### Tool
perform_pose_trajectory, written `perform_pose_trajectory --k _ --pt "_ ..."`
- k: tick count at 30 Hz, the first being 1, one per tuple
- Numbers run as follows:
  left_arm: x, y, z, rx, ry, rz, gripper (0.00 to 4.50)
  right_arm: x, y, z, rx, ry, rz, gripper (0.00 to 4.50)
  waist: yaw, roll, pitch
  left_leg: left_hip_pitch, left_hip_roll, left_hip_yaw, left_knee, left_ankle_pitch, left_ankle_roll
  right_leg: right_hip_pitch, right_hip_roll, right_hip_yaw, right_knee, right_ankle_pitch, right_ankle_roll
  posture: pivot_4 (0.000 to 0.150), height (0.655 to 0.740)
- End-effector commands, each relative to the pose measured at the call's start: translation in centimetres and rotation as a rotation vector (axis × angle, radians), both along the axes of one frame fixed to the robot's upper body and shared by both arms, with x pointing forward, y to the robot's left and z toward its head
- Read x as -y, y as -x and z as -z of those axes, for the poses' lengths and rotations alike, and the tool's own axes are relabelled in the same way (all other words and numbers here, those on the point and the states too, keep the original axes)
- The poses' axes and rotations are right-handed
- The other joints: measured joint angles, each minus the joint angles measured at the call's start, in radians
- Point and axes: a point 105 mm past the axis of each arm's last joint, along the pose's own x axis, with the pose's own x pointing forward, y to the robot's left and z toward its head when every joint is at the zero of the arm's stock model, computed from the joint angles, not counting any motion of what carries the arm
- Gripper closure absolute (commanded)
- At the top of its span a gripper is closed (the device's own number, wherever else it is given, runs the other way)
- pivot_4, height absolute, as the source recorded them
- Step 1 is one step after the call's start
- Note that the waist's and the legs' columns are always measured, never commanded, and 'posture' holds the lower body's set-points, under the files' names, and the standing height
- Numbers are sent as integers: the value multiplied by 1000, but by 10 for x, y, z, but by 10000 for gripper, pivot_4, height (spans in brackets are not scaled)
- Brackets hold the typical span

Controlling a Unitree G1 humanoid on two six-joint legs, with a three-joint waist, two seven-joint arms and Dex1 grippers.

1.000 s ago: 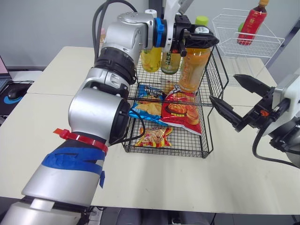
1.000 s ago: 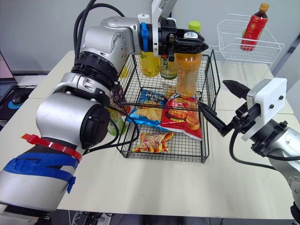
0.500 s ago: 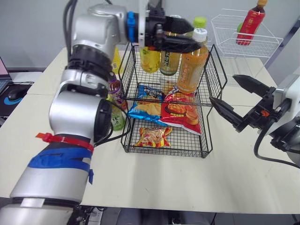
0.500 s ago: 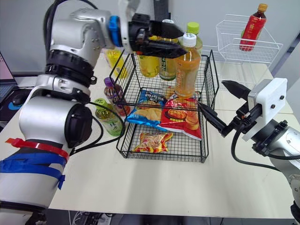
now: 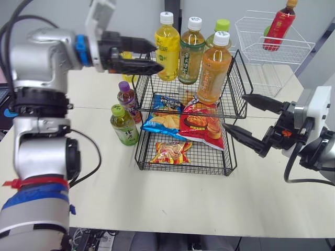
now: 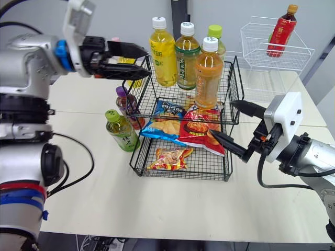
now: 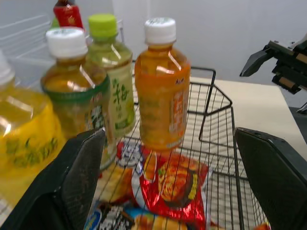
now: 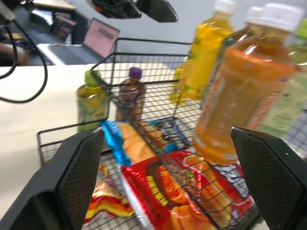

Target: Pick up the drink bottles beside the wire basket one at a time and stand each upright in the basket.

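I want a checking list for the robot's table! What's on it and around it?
Surface: pale table, no spills seen.
Job's things: yellow bottle, tea bottle, lime-capped bottle, orange bottle upright in top tier of wire basket; green bottle, purple-capped bottle standing beside it.
Clutter: snack bags in the basket.
Grippers: left gripper open, empty; right gripper open, empty.
Cables: black cable beside each arm.
Surroundings: white rack holding red bottle; laptop.

We've got the wire basket (image 5: 238, 94) mid-tabletop (image 5: 172, 204), four bottles (image 5: 212, 73) standing in its top tier, snack bags (image 5: 201, 125) on the shelves below. Two more bottles (image 5: 124, 125) stand just left of it, maybe a third bottle (image 6: 137, 82) behind them. Another basket (image 5: 272, 49) sits back right.
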Motion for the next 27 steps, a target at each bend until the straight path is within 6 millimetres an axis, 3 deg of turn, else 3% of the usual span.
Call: perform_pose_trajectory --k 1,8,14,17,20,24,27 --pt "-25 25 -17 83 -15 -62 431 -11 10 -2 -2 15 -103 0 -3 0 0 0 0 0 0 0 0 0 0 0 0 0 0 1500 7400" --pt "-99 40 6 85 -12 -417 431 -33 25 11 -68 7 -238 0 0 0 0 1 1 -1 4 0 0 1 0 -1 4 0 0 1500 7400" --pt "-131 53 64 -38 -17 -558 431 -44 21 19 -69 41 -234 0 5 -1 -1 3 0 -2 9 -3 4 3 -2 -2 10 0 0 1500 7400" --pt "-129 53 84 -64 -11 -571 431 -47 21 25 -81 57 -236 0 10 -2 -1 3 1 -3 9 -3 5 3 -2 -4 11 0 0 1500 7400" --pt "-111 50 99 -76 36 -555 431 -49 22 27 -89 52 -238 0 10 -2 -2 3 0 -3 9 -2 5 4 -2 -3 11 0 0 1500 7400" --pt "-86 49 108 -72 119 -556 431 -49 22 28 -92 50 -230 0 7 -2 -2 3 1 -3 9 -2 5 4 -2 -3 12 0 0 1500 7400" --pt "-74 40 113 0 181 -665 431 -48 21 26 -92 51 -222 0 5 -2 -2 4 1 -3 9 -2 5 4 -2 -3 12 0 0 1500 7400"
